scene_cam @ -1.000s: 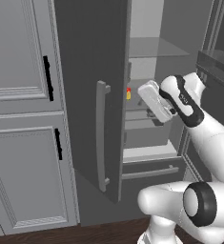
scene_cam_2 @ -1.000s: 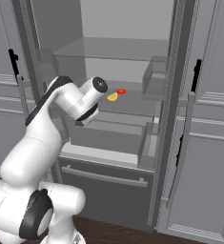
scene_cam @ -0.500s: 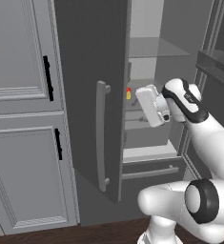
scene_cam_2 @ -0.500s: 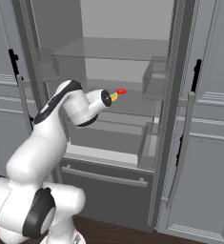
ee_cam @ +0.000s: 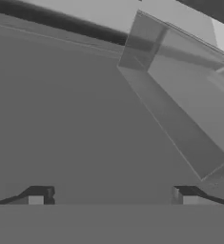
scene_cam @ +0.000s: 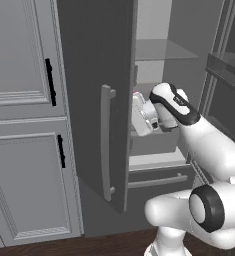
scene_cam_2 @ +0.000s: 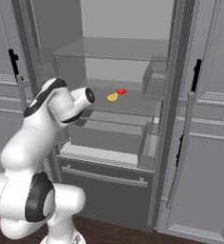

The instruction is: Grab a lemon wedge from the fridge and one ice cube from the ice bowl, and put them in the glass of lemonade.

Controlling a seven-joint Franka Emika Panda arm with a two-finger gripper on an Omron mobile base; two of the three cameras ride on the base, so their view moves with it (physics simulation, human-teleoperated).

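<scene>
You see the fridge (scene_cam_2: 132, 62) standing open, its interior occupying the centre of the right base view, with the dark left door (scene_cam: 96, 75) swung out across the centre of the left base view and carrying a long light grey bar handle (scene_cam: 107, 142). The lemon wedge (scene_cam_2: 112, 97) lies on the middle shelf (scene_cam_2: 132, 102), slightly above centre in the right base view, just beside a small red oval item (scene_cam_2: 121, 91) that sits behind it to the upper right. The white arm (scene_cam_2: 51, 109) rises from the lower left of that view, and its hand is hidden behind the wrist there and points at the inner side of the left door, with the wedge a little to the right of the wrist's end. In the left base view the hand sits right of centre, next to the door's edge, in front of a drawer (scene_cam: 154, 145). In the hand view the gripper (ee_cam: 111, 196) shows its two dark fingertips (ee_cam: 37, 195) set far apart at the bottom of the frame, so treat it as spread wide with nothing between the tips. A translucent bin (ee_cam: 180, 95) slants across the upper right of the hand view. Pale grey panelled cabinets (scene_cam: 24, 125) with black handles stand at the left of the left base view.
</scene>
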